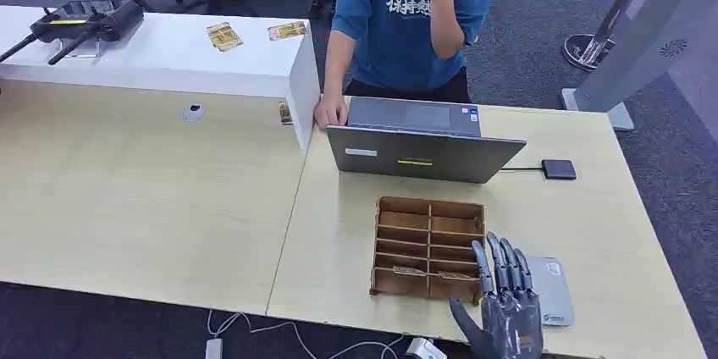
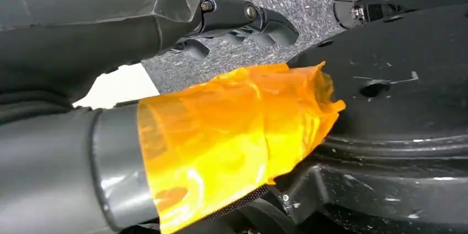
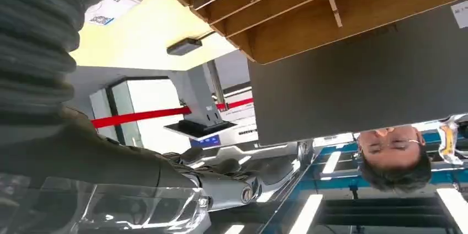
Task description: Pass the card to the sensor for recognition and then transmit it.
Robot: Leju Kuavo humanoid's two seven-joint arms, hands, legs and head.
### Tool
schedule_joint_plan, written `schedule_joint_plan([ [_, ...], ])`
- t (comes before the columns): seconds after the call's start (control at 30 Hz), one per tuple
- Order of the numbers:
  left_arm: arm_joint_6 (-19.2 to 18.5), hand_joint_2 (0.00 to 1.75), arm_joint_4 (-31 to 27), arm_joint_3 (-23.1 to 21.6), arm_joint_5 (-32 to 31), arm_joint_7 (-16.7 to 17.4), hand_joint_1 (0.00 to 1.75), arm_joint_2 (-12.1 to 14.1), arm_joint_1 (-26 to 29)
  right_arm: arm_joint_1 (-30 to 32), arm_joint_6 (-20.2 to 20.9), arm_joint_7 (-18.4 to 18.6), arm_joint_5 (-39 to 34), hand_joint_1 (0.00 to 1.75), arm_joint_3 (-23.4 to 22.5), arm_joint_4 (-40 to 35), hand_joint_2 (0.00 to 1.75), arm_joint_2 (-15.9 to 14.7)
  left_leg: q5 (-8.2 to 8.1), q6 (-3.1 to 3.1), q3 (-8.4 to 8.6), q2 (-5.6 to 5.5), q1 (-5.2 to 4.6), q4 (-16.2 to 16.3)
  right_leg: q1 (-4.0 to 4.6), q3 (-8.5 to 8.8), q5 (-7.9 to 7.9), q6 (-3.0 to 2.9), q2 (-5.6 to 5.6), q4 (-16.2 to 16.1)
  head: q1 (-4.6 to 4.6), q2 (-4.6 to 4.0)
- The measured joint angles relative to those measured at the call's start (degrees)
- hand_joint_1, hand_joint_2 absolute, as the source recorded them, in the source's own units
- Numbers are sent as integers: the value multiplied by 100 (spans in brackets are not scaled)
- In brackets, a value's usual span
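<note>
Clearly the step in hand is the reach for a card: the robot's right hand (image 1: 508, 308) hovers at the near right corner of the brown wooden divided tray (image 1: 430, 247), fingers straight and apart, holding nothing. The cards (image 1: 410, 272) appear to stand on edge in the tray's nearest compartments, just beside the fingertips; their exact edges are too small to tell. Judging from this, the hand should come down over the near row, slide a thumb against one card's face and pinch it thinly rather than scoop, since the low partitions could catch the fingers. The flat grey pad (image 1: 550, 289) just right of the tray is probably the sensor, so the lifted card needs only a short carry, held level. The left hand (image 2: 243, 21) hangs low by the robot's body, fingers open with nothing in them. A person in a blue shirt (image 1: 415, 16) sits behind the grey laptop (image 1: 423, 154) across the pale wooden counter (image 1: 152, 198), presumably to receive the card.
</note>
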Motion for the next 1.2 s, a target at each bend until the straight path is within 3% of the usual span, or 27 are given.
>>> schedule_joint_plan([
  [0.23,0,0,0,0,4,0,0,0,1,-25,0,66,-155,0,129,31,175,-81,0,0,-1,0,0,0,0,0,0,0,0,0,0,0],
  [0.5,-7,0,0,0,35,24,0,0,0,-318,321,901,-212,0,702,286,175,-444,0,0,0,0,-1,0,0,0,1,0,0,0,0,0],
  [0.67,-7,0,0,0,70,39,0,0,2,-443,596,1080,-286,0,951,396,175,-634,0,0,0,0,0,0,0,0,1,0,0,0,-2,0],
  [1.2,-15,0,0,0,90,42,0,0,6,-584,988,1091,-645,0,1204,393,175,-896,0,0,-1,0,0,0,0,0,1,0,0,0,0,0],
])
